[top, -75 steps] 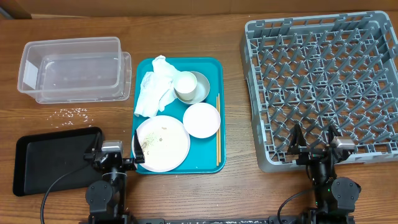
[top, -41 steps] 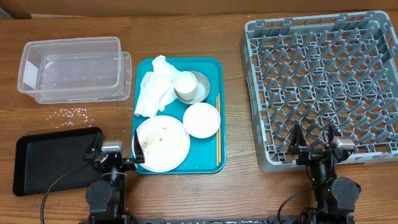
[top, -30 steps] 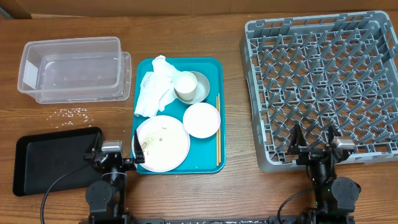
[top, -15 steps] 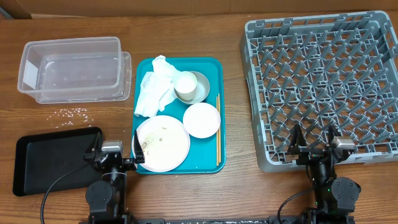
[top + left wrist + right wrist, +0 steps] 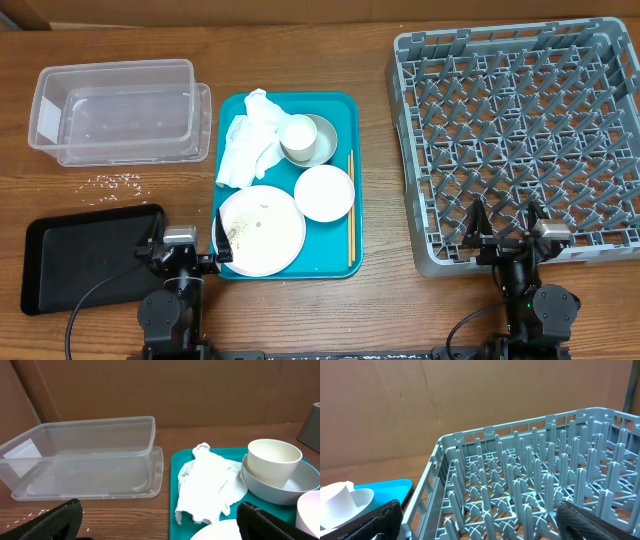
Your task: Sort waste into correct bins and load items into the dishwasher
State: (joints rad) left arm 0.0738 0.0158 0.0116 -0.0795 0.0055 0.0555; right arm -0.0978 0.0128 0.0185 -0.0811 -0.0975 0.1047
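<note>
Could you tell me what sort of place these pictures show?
Probably a robot test bench staged as a dish-clearing station, not a real kitchen: a wooden table backed by plain brown cardboard, a square grey plastic dish rack, and a teal serving tray of used dishes.

— What can't you see from your wrists?
— My left gripper (image 5: 160,510) shows only dark fingertips (image 5: 57,521) at the bottom corners. The plate (image 5: 215,534) is a sliver on the bottom edge, and the small bowl (image 5: 311,515) is cut by the right edge.
— And the right?
— My right gripper (image 5: 479,507) is the same, just tips. The rack (image 5: 530,480) runs off right and bottom, and the tray (image 5: 385,487) is one teal corner.
— From above?
— The cup (image 5: 298,133) hides part of the grey-green bowl (image 5: 324,142). The rice (image 5: 118,181) is too small to count.
</note>
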